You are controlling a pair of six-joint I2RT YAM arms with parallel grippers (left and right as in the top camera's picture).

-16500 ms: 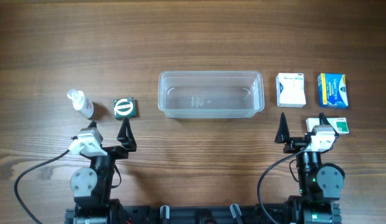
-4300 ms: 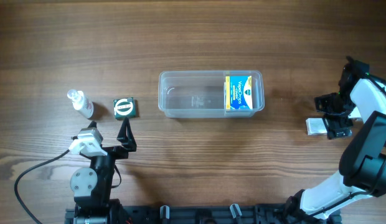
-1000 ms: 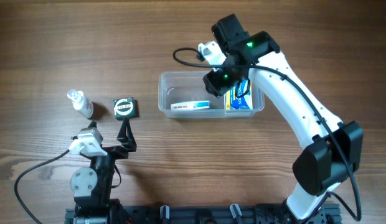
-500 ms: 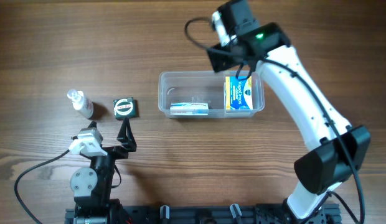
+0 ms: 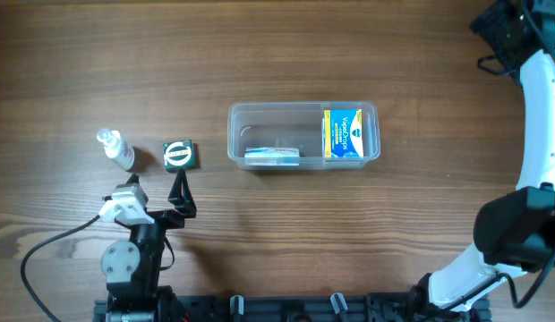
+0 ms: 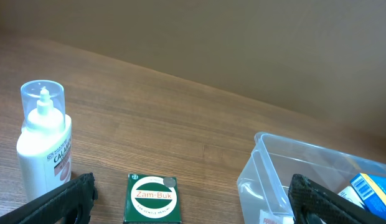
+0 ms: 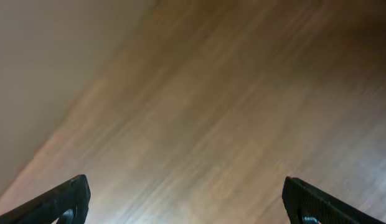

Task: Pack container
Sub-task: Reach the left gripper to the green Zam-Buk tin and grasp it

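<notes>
The clear container point(image 5: 260, 121) stands mid-table. Inside it a blue and yellow box point(image 5: 343, 134) lies at the right end and a flat white box point(image 5: 271, 155) lies along the front wall. My right gripper point(image 5: 501, 29) is high at the far right corner, far from the container; in the right wrist view it point(image 7: 187, 202) is open and empty over blurred wood. My left gripper point(image 5: 180, 190) rests open near the front, just in front of a green Zam-Buk box point(image 5: 179, 156). The left wrist view shows this gripper point(image 6: 190, 208), the green box point(image 6: 153, 198) and the container's left end point(image 6: 268, 163).
A small white bottle with a clear cap point(image 5: 116, 148) stands left of the green box, also in the left wrist view point(image 6: 45, 146). The right arm's white links point(image 5: 537, 134) run down the right edge of the table.
My right gripper has lifted off the container, leaving the white box inside, and has swung to the far right corner. The left arm has not moved.
</notes>
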